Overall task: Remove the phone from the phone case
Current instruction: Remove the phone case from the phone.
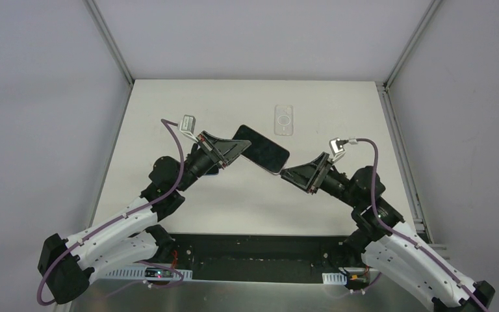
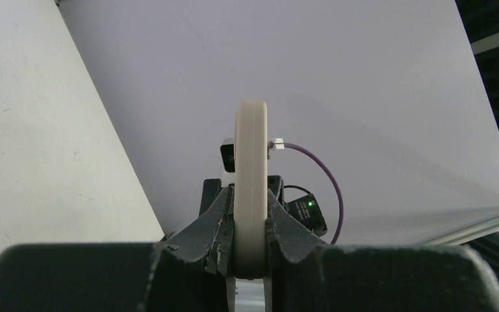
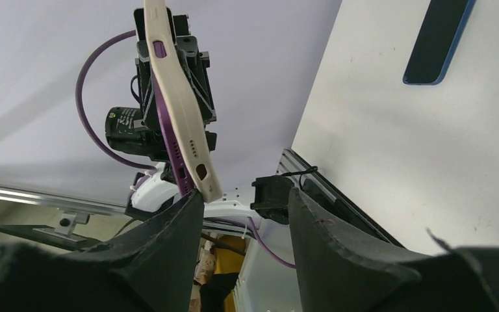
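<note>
A purple phone (image 3: pixel 171 146), seated in its cream phone case (image 3: pixel 182 110), hangs above the middle of the table (image 1: pixel 162 130). The left gripper (image 2: pixel 250 227) pinches its far-left end. The right gripper (image 3: pixel 247 195) has spread jaws, one finger touching the near-right corner. A push there could twist it from the single grip and drop it.

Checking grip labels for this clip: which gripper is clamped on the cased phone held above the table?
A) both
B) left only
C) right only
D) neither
B: the left gripper pinches the cased phone edge-on between its fingers, while the right gripper has its fingers apart, with the case's end only at one fingertip.
</note>
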